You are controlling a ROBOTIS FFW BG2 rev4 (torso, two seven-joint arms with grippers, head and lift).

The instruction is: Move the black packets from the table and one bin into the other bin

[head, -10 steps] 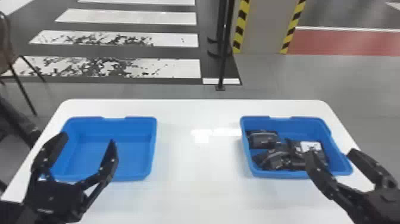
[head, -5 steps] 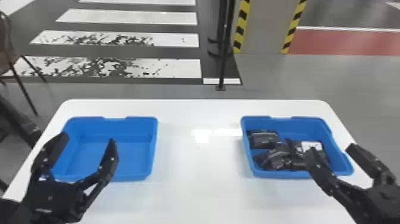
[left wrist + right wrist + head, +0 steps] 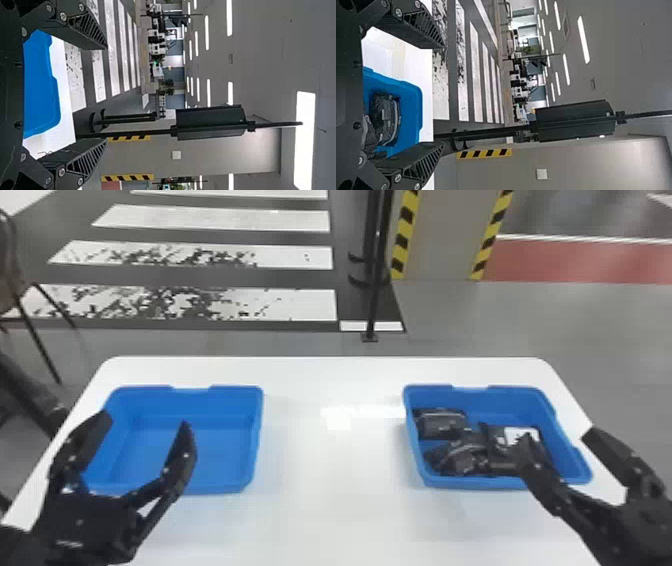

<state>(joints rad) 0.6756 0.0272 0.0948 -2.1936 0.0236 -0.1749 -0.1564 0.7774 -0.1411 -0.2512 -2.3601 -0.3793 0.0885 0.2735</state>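
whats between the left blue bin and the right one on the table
A bare stretch of white tabletop, with a bright reflection on it, lies between the left bin and the right bin, as the head view shows.

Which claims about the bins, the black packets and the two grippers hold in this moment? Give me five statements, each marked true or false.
1. Black packets lie in the right-hand bin. True.
2. The left gripper and the right gripper both have their fingers spread. True.
3. The left gripper is holding a packet. False: nothing is between its fingers.
4. The two bins are pushed up against each other. False: the left-hand bin stands apart from the other, with white table between them.
5. The right-hand bin is yellow. False: both bins are blue.
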